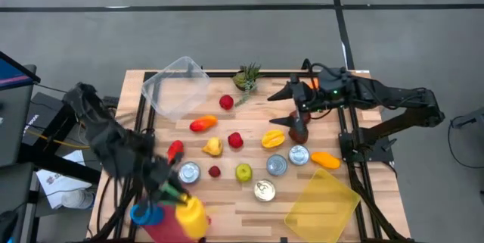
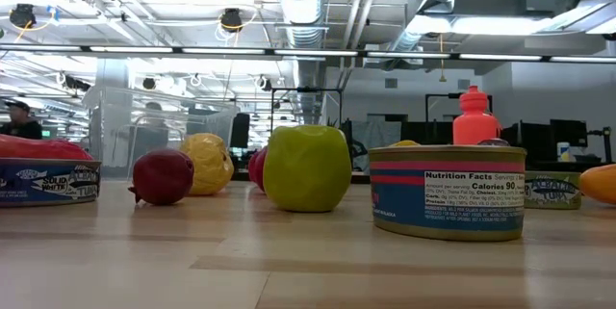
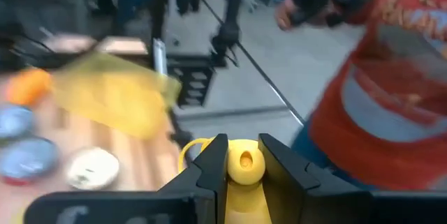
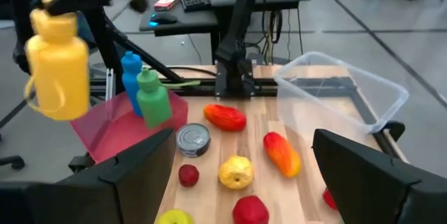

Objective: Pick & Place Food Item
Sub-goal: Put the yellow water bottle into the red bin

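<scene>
Toy fruits and vegetables lie across the table's middle: a red pepper (image 4: 225, 117), a yellow fruit (image 4: 236, 172), an orange-red pepper (image 4: 281, 153) and a green apple (image 2: 306, 167). My left gripper (image 3: 244, 160) hangs over the near left corner, shut on a yellow bottle (image 4: 59, 63). A blue bottle (image 4: 131, 77) and a green bottle (image 4: 154, 98) stand in a red container (image 4: 115, 126). My right gripper (image 1: 276, 110) is open in the air over the table's far right part, nothing between its fingers. My left gripper pinches the yellow bottle's top (image 3: 244, 162), at the cap and neck, between its two fingers. The bottle hangs upright below the fingers, lifted clear of the table, its carry loop (image 3: 187, 153) off to one side.
A clear tub (image 1: 178, 84) stands at the far left and a yellow container (image 1: 321, 205) at the near right. Several cans (image 1: 265, 190) stand among the fruit. A red bottle (image 2: 474, 116) stands under my right arm. A person in a red shirt (image 3: 391, 77) stands beyond the near edge.
</scene>
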Robot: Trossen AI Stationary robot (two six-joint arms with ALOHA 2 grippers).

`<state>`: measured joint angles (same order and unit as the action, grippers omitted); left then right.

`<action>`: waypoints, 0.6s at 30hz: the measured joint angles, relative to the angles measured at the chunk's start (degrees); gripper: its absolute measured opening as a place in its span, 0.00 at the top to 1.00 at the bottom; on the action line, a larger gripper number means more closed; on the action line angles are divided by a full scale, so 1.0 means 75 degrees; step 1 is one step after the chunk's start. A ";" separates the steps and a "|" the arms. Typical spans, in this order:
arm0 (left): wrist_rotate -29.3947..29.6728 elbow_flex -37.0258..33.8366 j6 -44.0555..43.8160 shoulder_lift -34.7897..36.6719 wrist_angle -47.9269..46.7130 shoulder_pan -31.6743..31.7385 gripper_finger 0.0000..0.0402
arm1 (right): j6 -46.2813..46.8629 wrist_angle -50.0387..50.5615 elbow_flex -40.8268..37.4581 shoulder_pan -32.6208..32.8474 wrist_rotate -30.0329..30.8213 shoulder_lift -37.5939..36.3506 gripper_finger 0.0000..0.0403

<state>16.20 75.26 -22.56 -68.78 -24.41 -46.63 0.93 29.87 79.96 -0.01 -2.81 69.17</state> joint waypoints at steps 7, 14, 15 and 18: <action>0.0406 0.0000 -0.0837 -0.0818 -0.0071 -0.1054 0.85 | 0.0424 -0.0049 0.0007 0.0019 -0.0009 0.0220 0.18; 0.1029 -0.0003 -0.1240 -0.1210 -0.1172 -0.1785 0.85 | 0.0760 0.0076 -0.0012 0.0213 -0.0014 0.0413 0.18; 0.1047 -0.0003 -0.1364 -0.1249 -0.1337 -0.1879 0.85 | 0.0774 0.0026 -0.0011 0.0256 -0.0012 0.0457 0.18; 0.1066 -0.0003 -0.1450 -0.1356 -0.1531 -0.2122 0.85 | 0.0903 0.0041 -0.0009 0.0364 -0.0012 0.0487 0.18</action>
<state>24.20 75.24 -33.44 -78.95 -35.89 -62.55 7.70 30.17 79.90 2.72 -2.90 72.82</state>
